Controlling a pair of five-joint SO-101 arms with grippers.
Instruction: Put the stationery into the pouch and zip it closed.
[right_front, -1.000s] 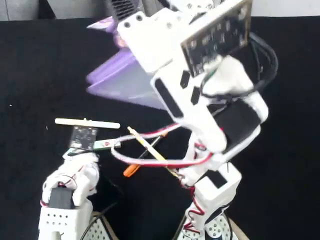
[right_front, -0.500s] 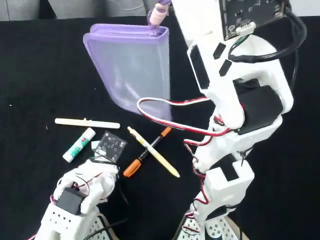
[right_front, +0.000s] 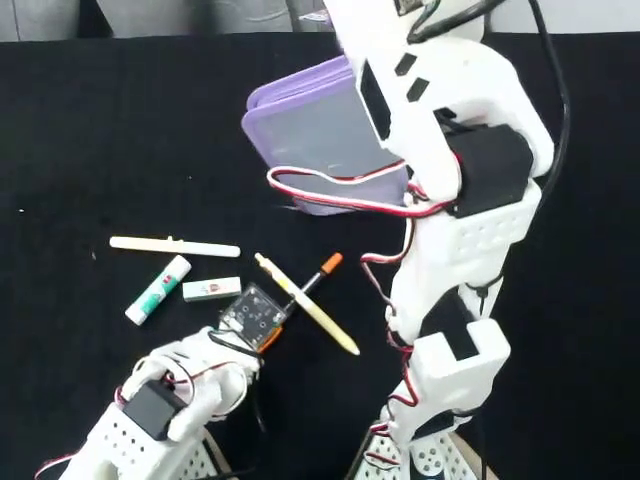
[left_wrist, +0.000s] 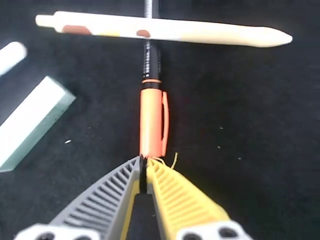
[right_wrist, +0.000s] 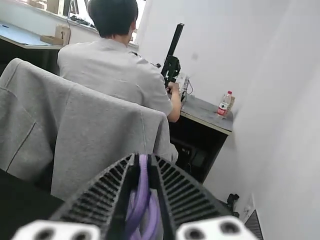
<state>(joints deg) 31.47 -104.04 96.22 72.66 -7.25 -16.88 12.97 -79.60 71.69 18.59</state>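
The pouch (right_front: 315, 130) hangs lifted off the table (right_front: 80, 130), toward twelve o'clock from the loose stationery. The right gripper (right_wrist: 142, 159) is clamped tight on the pouch's purple strap loop. Through its pale side we make out nothing inside, though the arm covers part of it, so we judge it empty. We cannot tell whether the zip is open.

All the stationery lies outside. The orange pen (left_wrist: 151, 120) lies under the cream pen (left_wrist: 165, 31), the two crossing. The eraser (right_front: 212, 289) and the glue stick (right_front: 158, 289) lie toward nine o'clock of them. A flat cream stick (right_front: 175, 245) lies toward eleven.

The left gripper (left_wrist: 145, 162) sits at the orange pen's capped end with its fingers drawn together, tips touching or just short of the cap. It is not holding the pen.

For a sound pick we would open the fingers and straddle the orange barrel clear of the crossing. We would then lift straight, so the cream pen is not dragged along. The pouch's mouth should face the left arm first.
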